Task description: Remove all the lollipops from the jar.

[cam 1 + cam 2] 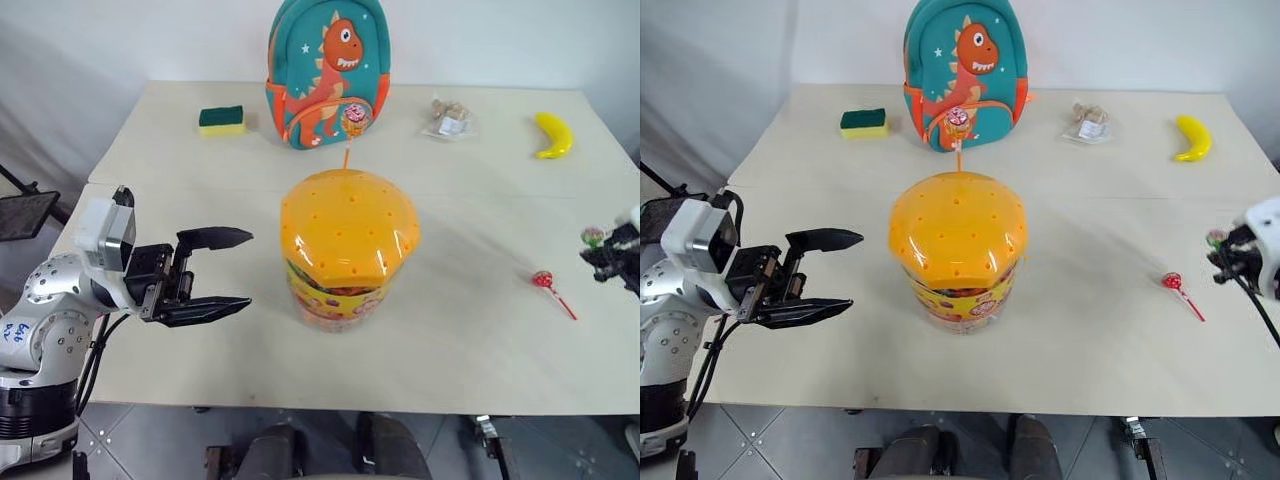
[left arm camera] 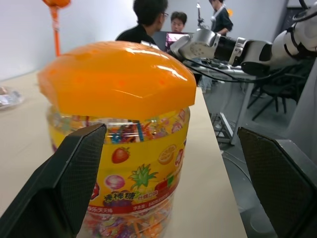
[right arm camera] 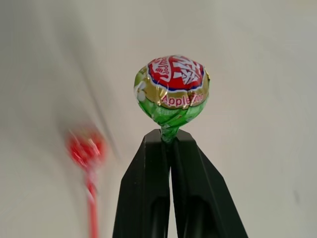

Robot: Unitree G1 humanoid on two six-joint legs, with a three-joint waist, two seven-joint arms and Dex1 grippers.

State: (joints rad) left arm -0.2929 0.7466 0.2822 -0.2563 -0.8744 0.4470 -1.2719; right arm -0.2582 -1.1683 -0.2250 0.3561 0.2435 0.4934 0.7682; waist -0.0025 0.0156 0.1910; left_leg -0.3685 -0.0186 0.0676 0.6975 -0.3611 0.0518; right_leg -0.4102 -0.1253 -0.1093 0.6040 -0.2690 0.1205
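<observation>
The jar [image 1: 348, 245], a yellow printed tub with an orange domed lid, stands mid-table. One lollipop [image 1: 957, 120] on an orange stick rises upright from the lid's far side. My left gripper [image 1: 249, 268] is open, level with the jar's left side and a short gap away from it; in the left wrist view its fingers [image 2: 64, 183] frame the jar [image 2: 124, 89]. My right gripper [image 3: 168, 136] is shut on the stick of a green lollipop [image 3: 172, 89], held above the table's right edge [image 1: 592, 237]. A red lollipop [image 1: 543, 280] lies on the table near it.
A teal dinosaur backpack [image 1: 325, 70] stands behind the jar. A green and yellow sponge [image 1: 221, 120] lies at the back left, a small clear bag [image 1: 450, 118] and a banana [image 1: 553, 135] at the back right. People [image 2: 148, 20] sit beyond the table's right end.
</observation>
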